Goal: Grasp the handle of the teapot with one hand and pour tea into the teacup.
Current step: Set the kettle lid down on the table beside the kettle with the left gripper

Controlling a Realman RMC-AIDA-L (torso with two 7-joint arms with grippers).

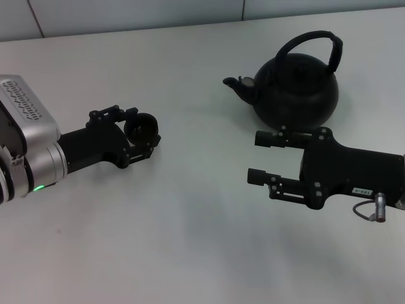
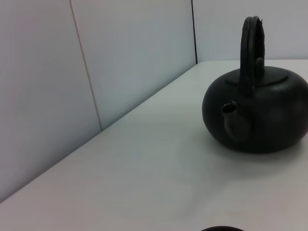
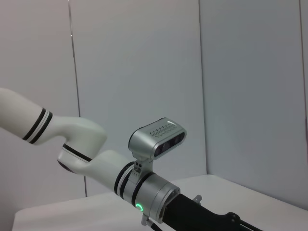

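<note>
- Table (image 1: 190, 240) – a pale, flat surface that carries everything, with light wall panels (image 2: 96, 62) rising along its far edge.
- Teapot (image 1: 296, 88) sits on the far right part of the table, round and matte black, its short spout (image 1: 239, 84) aimed toward the robot's left. The left wrist view shows it spout-on, standing upright.
- Handle (image 1: 316, 44) arches over the pot's top, joined at both sides, with nothing touching it.
- Right gripper (image 1: 269, 156) hovers well above the table just in front of the teapot, near the pot but apart from it – its two fingers (image 1: 273, 137) are spread wide, pointing toward the robot's left, and hold nothing.
- Left gripper (image 1: 144, 132) reaches in from the left side of the table, well apart from the pot, with its fingers set on either side of the teacup.
- Teacup (image 1: 142, 126), tiny and dark, sits between those fingers; whether they actually press it cannot be told.
</note>
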